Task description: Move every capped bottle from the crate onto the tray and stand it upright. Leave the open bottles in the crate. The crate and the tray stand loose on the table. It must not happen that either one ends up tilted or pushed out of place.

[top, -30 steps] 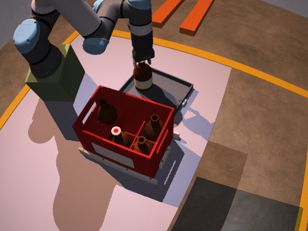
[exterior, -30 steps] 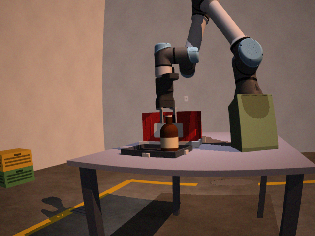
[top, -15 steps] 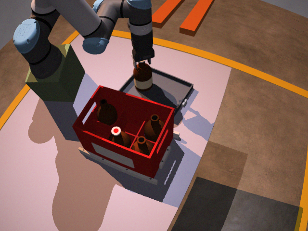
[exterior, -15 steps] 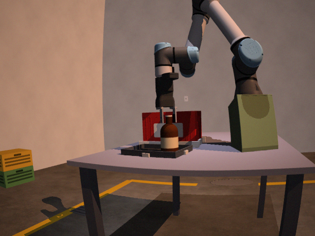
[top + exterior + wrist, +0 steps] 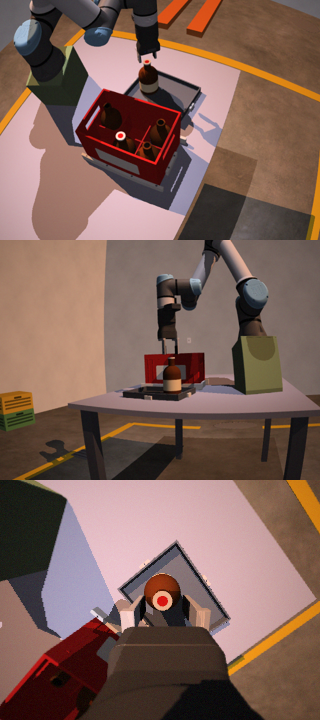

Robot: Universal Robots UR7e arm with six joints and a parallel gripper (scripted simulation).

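A capped brown bottle (image 5: 148, 77) with a red-and-white cap stands upright on the dark tray (image 5: 165, 91). It also shows in the side view (image 5: 171, 376) and in the wrist view (image 5: 161, 592). My gripper (image 5: 146, 58) is open and empty, just above the bottle's cap, clear of it in the side view (image 5: 170, 351). The red crate (image 5: 129, 136) holds a second capped bottle (image 5: 122, 140) in its front middle cell. Three open brown bottles stand in it: back left (image 5: 110, 116), back right (image 5: 160, 131) and front right (image 5: 147, 151).
The olive robot base block (image 5: 58, 80) stands left of the tray and behind the crate. The crate rests on a pale base frame (image 5: 124, 173). The tray's right half (image 5: 180, 95) holds nothing. Two orange bars (image 5: 188, 14) lie on the floor beyond the table.
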